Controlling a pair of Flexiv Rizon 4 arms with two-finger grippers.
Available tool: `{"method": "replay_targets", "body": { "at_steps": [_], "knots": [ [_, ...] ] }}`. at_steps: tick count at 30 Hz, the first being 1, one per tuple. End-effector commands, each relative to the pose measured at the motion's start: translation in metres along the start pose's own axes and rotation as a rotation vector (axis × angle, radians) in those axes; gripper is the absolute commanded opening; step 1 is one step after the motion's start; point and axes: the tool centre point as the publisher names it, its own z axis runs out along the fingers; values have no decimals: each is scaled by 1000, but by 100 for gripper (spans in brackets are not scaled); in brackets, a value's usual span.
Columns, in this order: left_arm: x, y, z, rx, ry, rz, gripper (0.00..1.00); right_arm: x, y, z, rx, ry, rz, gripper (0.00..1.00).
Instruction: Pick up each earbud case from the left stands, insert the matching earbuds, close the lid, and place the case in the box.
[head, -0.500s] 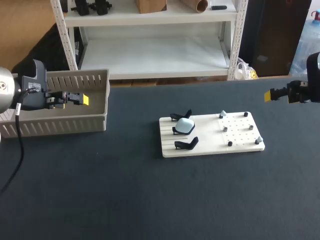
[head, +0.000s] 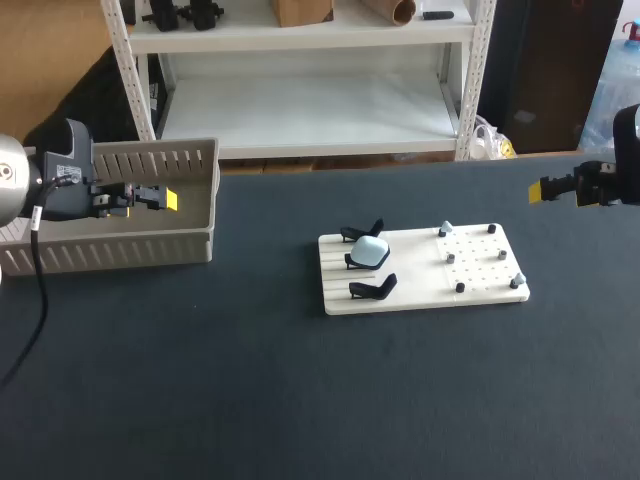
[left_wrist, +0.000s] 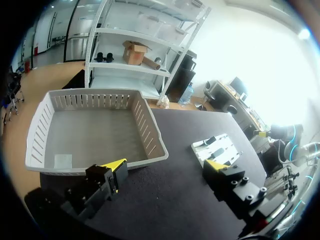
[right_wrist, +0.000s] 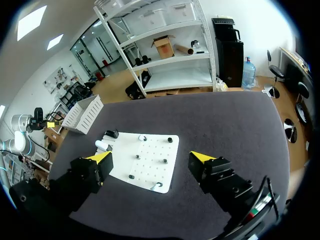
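Observation:
A white board (head: 480, 292) lies mid-table. A pale blue earbud case (head: 371, 250) rests on the middle of three black stands at the board's left side; the other two stands (head: 373, 289) are bare. Small earbuds (head: 446, 229) sit on pegs on its right half. My left gripper (head: 165, 199) hangs open above the grey slatted box (head: 120, 250) at the far left, with nothing in it. In the left wrist view the gripper (left_wrist: 166, 165) hovers over the box's near rim (left_wrist: 150, 132). My right gripper (head: 540, 190) is open and empty, off the board's right; its own view shows the board (right_wrist: 165, 150) and case (right_wrist: 101, 145).
The dark tabletop (head: 300, 400) stretches wide between box and board and toward the front edge. Inside the box lies only a small pale label (left_wrist: 63, 161). The board (left_wrist: 217, 147) appears ahead of my left gripper, beyond the box.

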Motion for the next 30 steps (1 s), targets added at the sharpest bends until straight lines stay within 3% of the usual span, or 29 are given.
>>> {"method": "replay_targets", "body": {
  "at_steps": [1, 16, 20, 25, 30],
  "knots": [
    [-2, -1, 0, -6, 8, -1, 100, 0, -1, 0, -5, 1, -1, 100],
    [-2, -1, 0, -6, 8, -1, 100, 0, -1, 0, -5, 1, -1, 100],
    [-8, -8, 2, 20, -14, 60, 100, 0, -1, 0, -5, 1, -1, 100],
    [-16, -27, 4, 159, -23, 155, 100, 0, -1, 0, -5, 1, -1, 100],
    [-27, -52, 10, 217, -47, 417, 100, 0, -1, 0, -5, 1, -1, 100]
  ]
}}
